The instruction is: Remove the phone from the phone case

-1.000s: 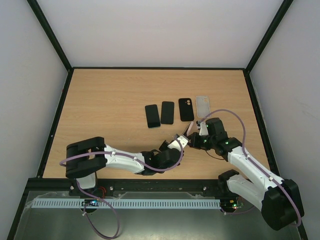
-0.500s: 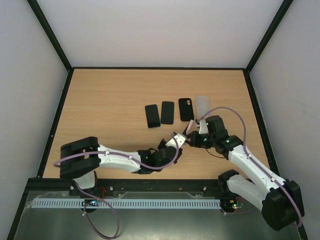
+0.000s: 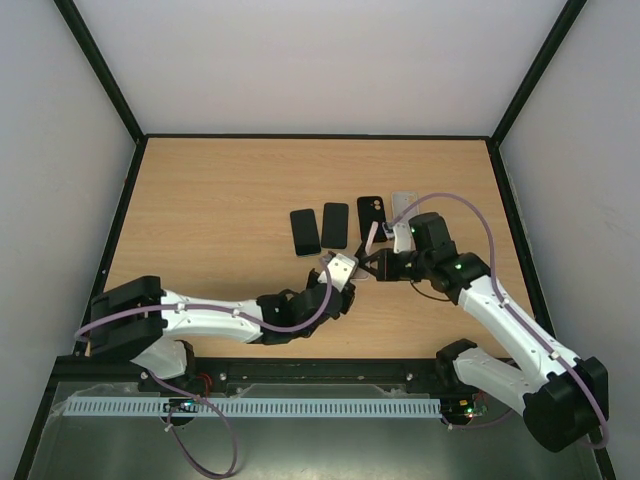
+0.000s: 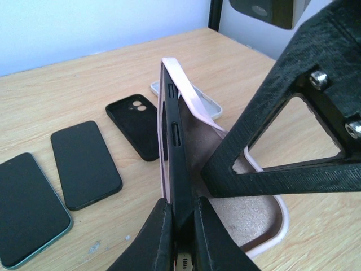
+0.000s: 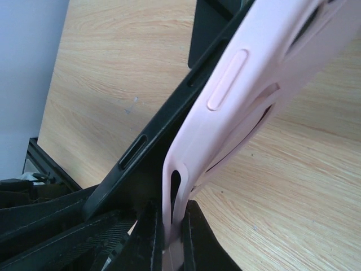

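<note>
Over the near middle of the table (image 3: 200,190) the left arm (image 3: 215,318) and right arm (image 3: 505,315) reach toward each other, and their tips meet on one object held clear of the wood.

Left gripper (image 4: 177,217): clamped tight on the thin edge of the phone (image 4: 174,147), holding it upright. We read this as the anchor for the pull.

Right gripper (image 5: 167,231): pinched closed on the rim of the pink case (image 5: 237,73), presumably to peel it sideways off the phone.

State of task: not done. At the end far from the left fingers the pink case hugs the phone. Nearer them it gapes open and we see its lining.

Surroundings: a row lies flat just beyond the held pair. It holds a teal-edged phone (image 4: 28,209), a dark phone (image 4: 84,164), a black case (image 4: 135,124) and a clear case (image 4: 207,103). From above, the right gripper covers part of the black case.

Risk, our judgement: pulling apart toward that row could sweep the spares, while pulling toward the bare near side looks free.
</note>
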Tool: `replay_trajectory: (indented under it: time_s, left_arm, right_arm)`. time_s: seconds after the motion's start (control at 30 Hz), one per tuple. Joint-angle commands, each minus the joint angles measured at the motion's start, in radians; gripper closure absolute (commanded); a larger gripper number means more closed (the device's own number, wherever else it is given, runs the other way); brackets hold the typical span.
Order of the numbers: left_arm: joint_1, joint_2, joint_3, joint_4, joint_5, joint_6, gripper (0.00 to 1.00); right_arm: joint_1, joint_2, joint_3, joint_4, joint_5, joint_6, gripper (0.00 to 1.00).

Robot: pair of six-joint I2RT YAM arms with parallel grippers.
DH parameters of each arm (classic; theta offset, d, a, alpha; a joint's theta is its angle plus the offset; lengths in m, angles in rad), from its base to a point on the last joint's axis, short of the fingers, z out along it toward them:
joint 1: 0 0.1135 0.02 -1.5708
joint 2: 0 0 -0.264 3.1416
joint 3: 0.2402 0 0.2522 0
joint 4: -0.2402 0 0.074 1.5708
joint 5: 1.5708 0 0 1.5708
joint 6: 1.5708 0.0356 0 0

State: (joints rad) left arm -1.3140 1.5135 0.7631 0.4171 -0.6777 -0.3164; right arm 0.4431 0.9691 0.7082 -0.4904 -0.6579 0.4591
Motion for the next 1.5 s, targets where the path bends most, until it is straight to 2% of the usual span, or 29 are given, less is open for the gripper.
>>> replay_trajectory:
  time_s: [0.0,0.27,0.33,0.67,0.93,1.03,1.23,1.47]
  left_arm:
    - [0.032,-0.094,-0.051,-0.143,-0.216,-0.073,0.97]
    - [0.032,-0.182,-0.079,-0.151,-0.223,-0.103,0.98]
    - [0.033,-0.187,-0.079,-0.162,-0.23,-0.104,0.98]
    - [0.033,-0.211,-0.094,-0.18,-0.243,-0.113,0.97]
    - [0.024,-0.248,-0.105,-0.209,-0.151,-0.068,0.98]
    - [0.001,-0.238,-0.099,-0.249,-0.166,-0.062,0.98]
    - [-0.054,-0.214,-0.086,-0.336,-0.228,-0.087,0.98]
    - [-0.102,-0.195,-0.06,-0.435,-0.243,-0.138,0.97]
  right_arm:
    - [-0.043,0.009,0.083,-0.095,0.256,-0.07,0.98]
    - [-0.043,0.006,0.09,-0.095,0.363,-0.121,0.98]
    - [-0.043,0.012,0.105,-0.1,0.346,-0.131,0.98]
    - [-0.069,0.087,0.292,-0.151,0.384,-0.217,0.98]
    - [-0.312,0.203,0.367,-0.125,0.377,-0.511,0.98]
    - [-0.413,0.242,0.359,-0.083,0.394,-0.617,0.98]
    - [-0.616,0.44,0.451,-0.136,0.3,-0.758,0.98]
    - [-0.728,0.706,0.596,-0.235,0.202,-0.857,0.98]
